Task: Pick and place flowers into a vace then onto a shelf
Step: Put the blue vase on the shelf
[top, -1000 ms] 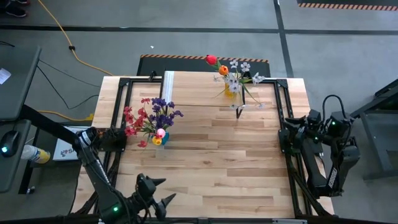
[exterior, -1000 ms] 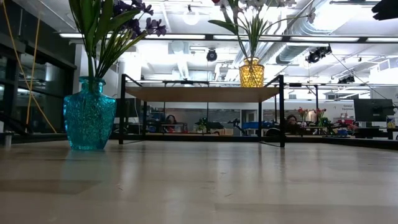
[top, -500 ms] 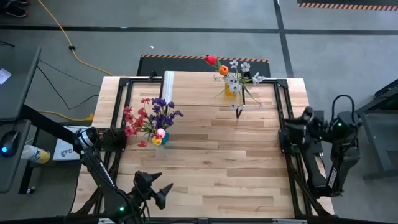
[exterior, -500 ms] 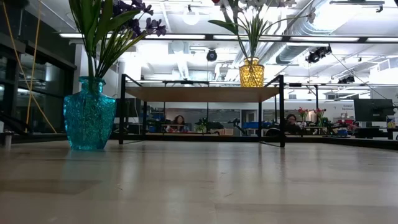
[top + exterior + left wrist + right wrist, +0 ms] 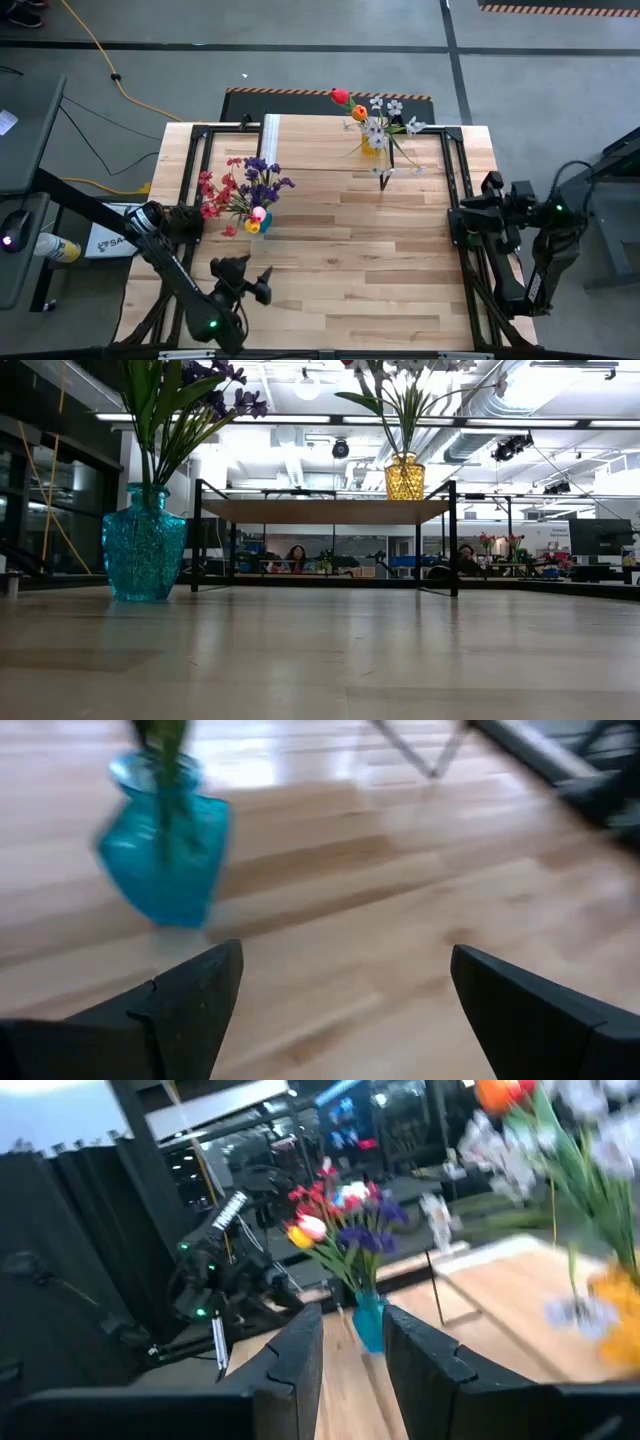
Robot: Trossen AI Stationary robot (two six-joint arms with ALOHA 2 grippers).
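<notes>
The plank surface (image 5: pixel 330 250) carries a blue vase (image 5: pixel 256 224) of flowers (image 5: pixel 245 190); the yellow vase (image 5: pixel 372 146) is already shelved (shelf (image 5: pixel 320 165)). Left gripper (image 5: pixel 262 285) spread empty; right gripper (image 5: pixel 478 215) narrowed, holding nothing.

The left gripper (image 5: pixel 262 283) hovered over the table's near left part, its fingers (image 5: pixel 190 995) spread wide and empty. The right gripper (image 5: pixel 487 182) hung over the table's right side, its fingers (image 5: pixel 300 1355) parted by a narrow gap, holding nothing.
</notes>
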